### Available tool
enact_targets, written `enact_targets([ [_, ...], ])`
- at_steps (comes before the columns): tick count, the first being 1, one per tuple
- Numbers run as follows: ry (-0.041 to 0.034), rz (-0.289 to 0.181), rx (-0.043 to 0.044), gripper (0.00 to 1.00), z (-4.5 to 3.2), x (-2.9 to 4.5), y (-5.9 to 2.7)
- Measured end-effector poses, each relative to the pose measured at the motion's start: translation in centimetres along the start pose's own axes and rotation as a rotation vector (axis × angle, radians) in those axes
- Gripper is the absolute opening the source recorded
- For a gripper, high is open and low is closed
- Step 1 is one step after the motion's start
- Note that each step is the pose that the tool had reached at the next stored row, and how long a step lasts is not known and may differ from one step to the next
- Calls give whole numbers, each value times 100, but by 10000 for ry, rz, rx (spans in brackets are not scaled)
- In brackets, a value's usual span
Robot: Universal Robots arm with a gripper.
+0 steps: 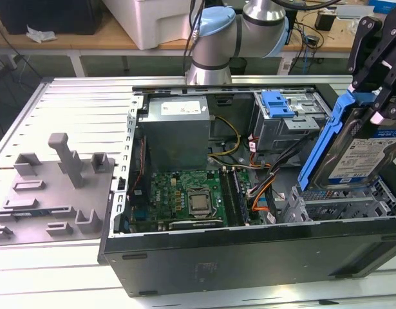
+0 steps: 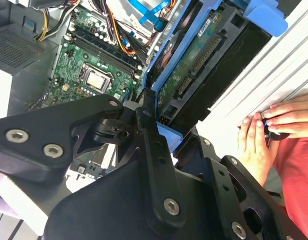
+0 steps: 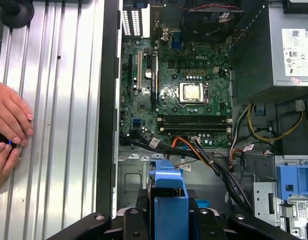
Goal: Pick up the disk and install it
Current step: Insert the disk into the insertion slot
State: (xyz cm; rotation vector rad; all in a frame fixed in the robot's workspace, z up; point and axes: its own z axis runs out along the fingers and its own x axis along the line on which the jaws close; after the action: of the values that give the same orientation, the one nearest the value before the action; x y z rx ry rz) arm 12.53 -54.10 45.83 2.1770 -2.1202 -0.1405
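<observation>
Gripping the disk [image 1: 357, 151] by its upper end, the gripper [image 1: 373, 102] has its black fingers closed on the blue carrier frame, at the exterior view's right. The disk is tilted with its label showing. Its lower end is at the metal drive cage [image 1: 339, 207] in the near right corner of the open computer case [image 1: 249, 261]; I cannot tell if it touches the cage. Inside the case lies the green motherboard [image 1: 185, 193], and farther from the camera is the grey power supply [image 1: 175, 129]. A second blue bracket [image 1: 278, 103] rests on the far drive bay. On the table [image 1: 75, 109], at the exterior view's left, stands a grey fixture plate [image 1: 56, 193]. In the first wrist view, a person's hands [image 3: 8, 127] rest on the table beside the case.
</observation>
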Motion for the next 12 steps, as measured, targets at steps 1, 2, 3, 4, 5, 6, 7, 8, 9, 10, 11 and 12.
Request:
enact_targets([
  [1,0,1,1,37,0,0,0],
  [2,-1,0,2,37,1,0,0],
  [3,-1,0,4,37,1,0,0],
  [4,-1,0,8,37,1,0,0],
  [5,-1,0,12,37,1,0,0],
  [6,-1,0,19,37,1,0,0],
  [7,-1,1,25,37,1,0,0],
  [8,1,1,34,37,1,0,0],
  [9,0,1,37,37,1,0,0],
  [10,1,1,38,37,1,0,0],
  [11,-1,1,38,37,3,3,0],
  [12,-2,0,38,37,4,6,0],
])
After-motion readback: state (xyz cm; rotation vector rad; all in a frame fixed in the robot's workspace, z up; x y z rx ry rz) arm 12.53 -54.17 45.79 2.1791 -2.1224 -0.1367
